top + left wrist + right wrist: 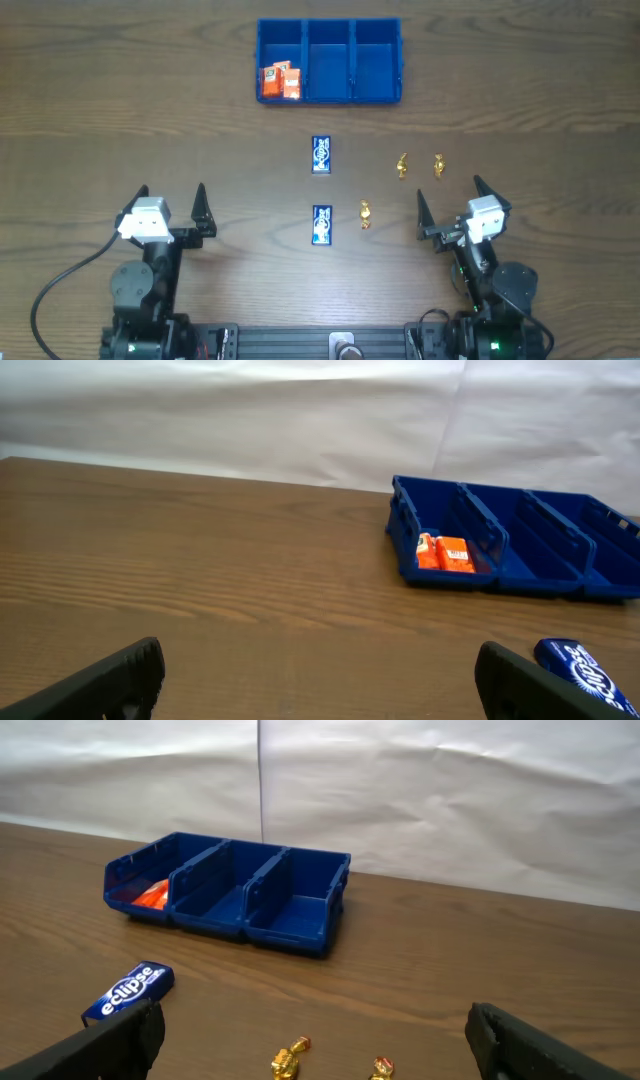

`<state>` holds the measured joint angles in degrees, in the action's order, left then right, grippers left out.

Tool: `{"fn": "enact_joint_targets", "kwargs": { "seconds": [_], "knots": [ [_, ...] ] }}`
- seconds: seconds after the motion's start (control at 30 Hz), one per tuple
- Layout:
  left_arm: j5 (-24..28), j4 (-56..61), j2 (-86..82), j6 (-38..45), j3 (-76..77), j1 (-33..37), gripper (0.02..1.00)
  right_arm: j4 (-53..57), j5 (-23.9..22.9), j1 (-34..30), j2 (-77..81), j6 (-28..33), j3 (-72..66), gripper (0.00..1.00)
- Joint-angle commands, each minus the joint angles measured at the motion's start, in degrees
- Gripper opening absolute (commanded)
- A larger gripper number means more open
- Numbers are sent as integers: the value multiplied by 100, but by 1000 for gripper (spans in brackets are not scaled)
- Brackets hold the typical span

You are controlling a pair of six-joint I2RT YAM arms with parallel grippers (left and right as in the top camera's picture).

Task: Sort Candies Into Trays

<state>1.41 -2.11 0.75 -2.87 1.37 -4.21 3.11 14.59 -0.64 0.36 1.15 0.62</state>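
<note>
A blue tray with three compartments stands at the far middle of the table; orange candy packets lie in its left compartment. Two blue candy packs lie below it, one farther and one nearer. Three gold-wrapped candies lie to their right: one near the closer pack, two farther right. My left gripper stands open at the near left, my right gripper open at the near right, both holding nothing. The right wrist view shows the tray, a blue pack and gold candies.
The wooden table stretches wide on both sides of the tray. In the left wrist view the tray stands ahead to the right, with a blue pack near the right finger. A white backdrop closes off the table's far edge.
</note>
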Motion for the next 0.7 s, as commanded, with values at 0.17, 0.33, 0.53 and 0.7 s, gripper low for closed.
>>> {"fn": "enact_joint_targets", "kwargs": {
  "seconds": [0.17,0.33,0.53,0.7],
  "knots": [
    [-48,-234,-50,76,-109,17,996,-61,98,22,-20,39,-17,998],
    [-48,-234,-50,76,-109,17,998,74,966,22,754,-1746,1082,998],
    [-48,-234,-50,76,-109,17,996,2559,1484,446,4221,-1600,4750,998],
    [-48,-234,-50,76,-109,17,996,4605,210,2118,6863,-1906,6806,998]
  ]
}}
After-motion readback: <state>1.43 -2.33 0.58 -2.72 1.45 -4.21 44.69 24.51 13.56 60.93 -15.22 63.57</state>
